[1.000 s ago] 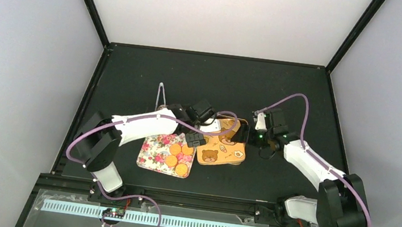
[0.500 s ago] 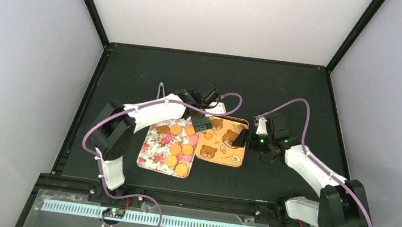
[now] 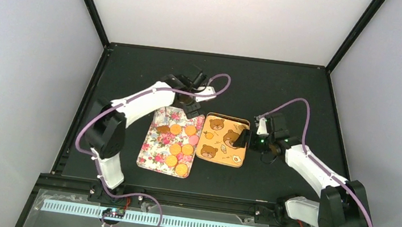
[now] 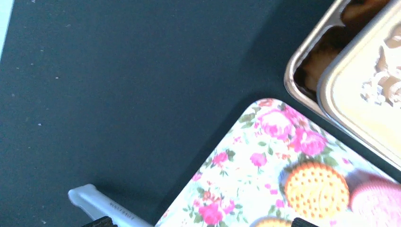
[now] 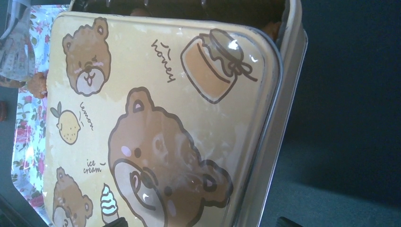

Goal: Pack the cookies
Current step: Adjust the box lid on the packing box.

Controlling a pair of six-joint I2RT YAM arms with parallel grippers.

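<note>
One floral tray point(image 3: 151, 156) on the black desk point(image 3: 135, 72) holds the cookies point(image 3: 175, 149): from above I count six round orange, one pink and one dark brown. Just right of it is one tin point(image 5: 291, 71), its bear-print lid point(image 3: 221, 141) sitting askew, with more brown cookies showing in the gap. Over the tray's far corner the left claw point(image 3: 192, 110) is spread wide, with nothing in it. At the tin's right rim the right claw point(image 3: 241, 138) stands apart, astride the rim; contact unclear. One white plastic handle point(image 4: 101, 203) lies beside the tray.
</note>
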